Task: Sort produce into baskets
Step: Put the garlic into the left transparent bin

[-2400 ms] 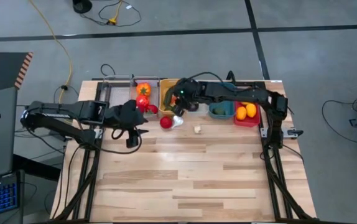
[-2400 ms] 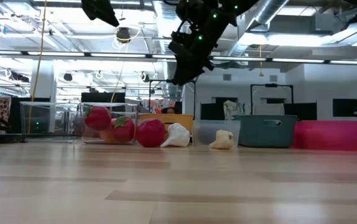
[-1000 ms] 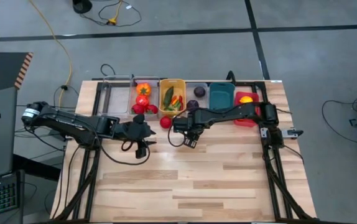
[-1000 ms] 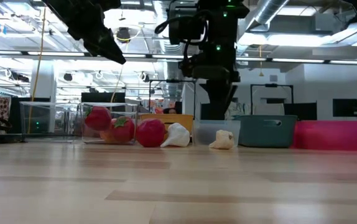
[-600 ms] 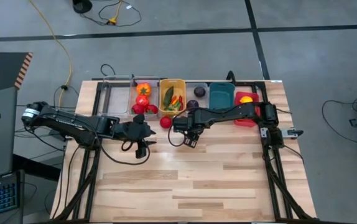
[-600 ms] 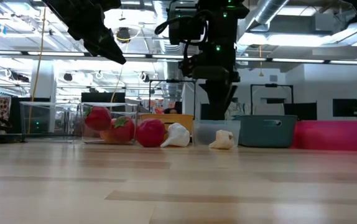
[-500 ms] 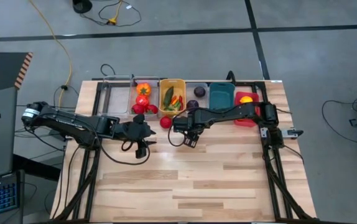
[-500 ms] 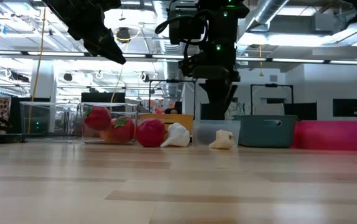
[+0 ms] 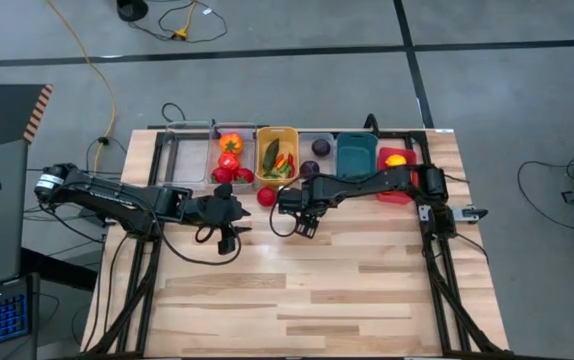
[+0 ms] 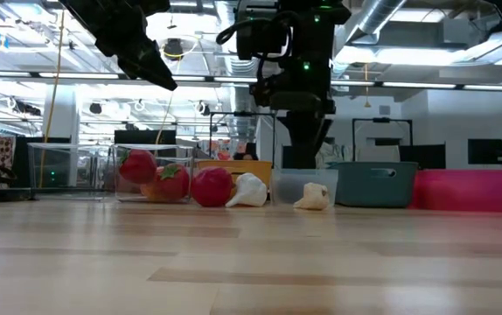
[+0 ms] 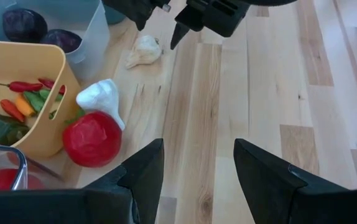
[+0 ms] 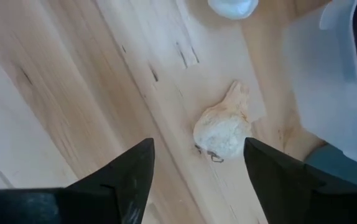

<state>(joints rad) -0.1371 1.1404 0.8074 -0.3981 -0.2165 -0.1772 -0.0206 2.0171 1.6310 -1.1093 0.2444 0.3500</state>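
Right hand (image 12: 194, 165) poised above cream garlic (image 12: 224, 129) on surface (image 12: 73, 74), fingers apart; left hand (image 11: 197, 163) alongside, likewise parted, empty.

Right arm swung from above the orange-yellow plastic basket (image 9: 277, 153) to hang over the small beige garlic bulb (image 12: 222, 132); right gripper (image 12: 194, 168) fingers spread wider.

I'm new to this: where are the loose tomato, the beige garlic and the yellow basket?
loose tomato (image 11: 92, 138), left wrist view, top.
beige garlic (image 12: 222, 132), right wrist view, bulb.
yellow basket (image 9: 276, 131), high view, far rim.
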